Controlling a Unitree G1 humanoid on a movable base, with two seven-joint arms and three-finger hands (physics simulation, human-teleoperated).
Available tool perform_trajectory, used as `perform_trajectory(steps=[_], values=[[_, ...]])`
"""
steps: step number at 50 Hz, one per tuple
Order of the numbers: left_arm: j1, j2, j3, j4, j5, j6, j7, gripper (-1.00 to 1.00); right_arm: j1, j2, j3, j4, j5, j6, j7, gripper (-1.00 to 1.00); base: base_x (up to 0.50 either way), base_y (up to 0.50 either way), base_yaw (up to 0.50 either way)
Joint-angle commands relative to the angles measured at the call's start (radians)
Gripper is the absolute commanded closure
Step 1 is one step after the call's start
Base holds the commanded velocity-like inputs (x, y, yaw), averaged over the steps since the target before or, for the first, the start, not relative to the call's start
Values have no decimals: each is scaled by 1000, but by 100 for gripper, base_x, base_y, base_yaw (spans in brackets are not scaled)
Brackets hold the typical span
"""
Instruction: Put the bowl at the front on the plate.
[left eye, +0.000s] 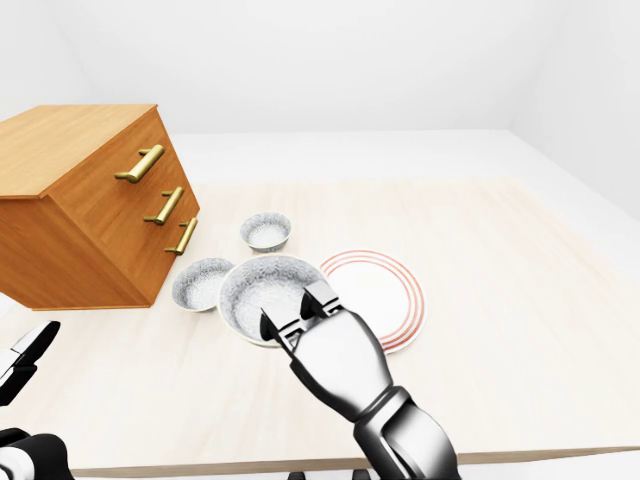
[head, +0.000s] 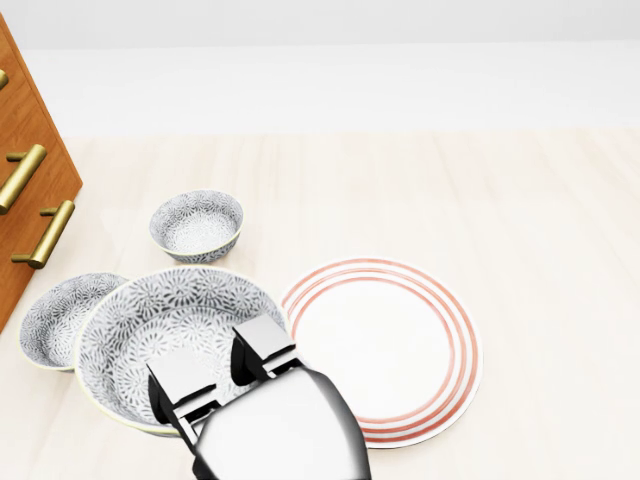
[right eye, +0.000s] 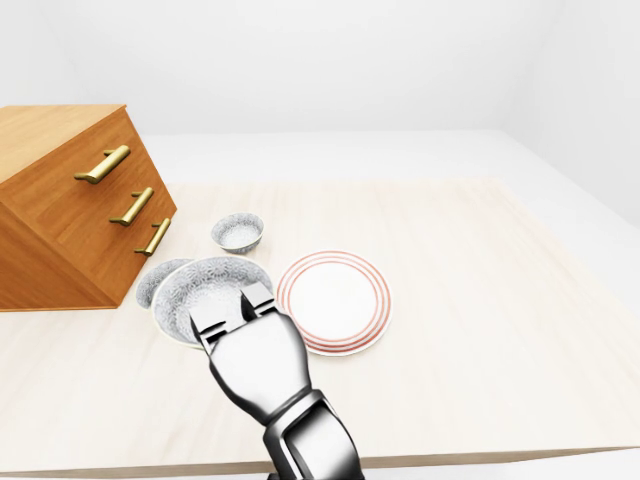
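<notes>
Grey floral bowl (head: 160, 320), aloft, edge over left rim of red-ringed plate (head: 400, 340).

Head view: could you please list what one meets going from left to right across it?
Wooden drawer chest → half-covered bowl → large bowl held by the right hand → red-ringed plate. The small bowl sits above the large bowl's span, so I leave it out.

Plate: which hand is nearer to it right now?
Right. The right hand grips the big bowl just left of the plate; the left hand hangs far off at the left-eye view's bottom-left corner.
</notes>
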Motion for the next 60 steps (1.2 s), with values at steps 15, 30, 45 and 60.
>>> perform_trajectory(steps=[15, 30, 45, 60], values=[[1, 0, -7, 6, 6, 0, 0, -100, 76, -95, -143, -81, 176, 0, -166, 100, 0, 0, 0], [2, -1, -12, 16, 11, 0, 2, -100, 212, -153, -245, -221, 205, 0, -231, 100, 0, 0, 0], [1, 1, -7, 3, 4, 0, 4, -100, 399, -221, -373, -315, 441, 0, -449, 100, 0, 0, 0], [1, -3, -6, 7, 11, 0, -2, -100, 472, -213, -440, -287, 570, 0, -535, 100, 0, 0, 0]])
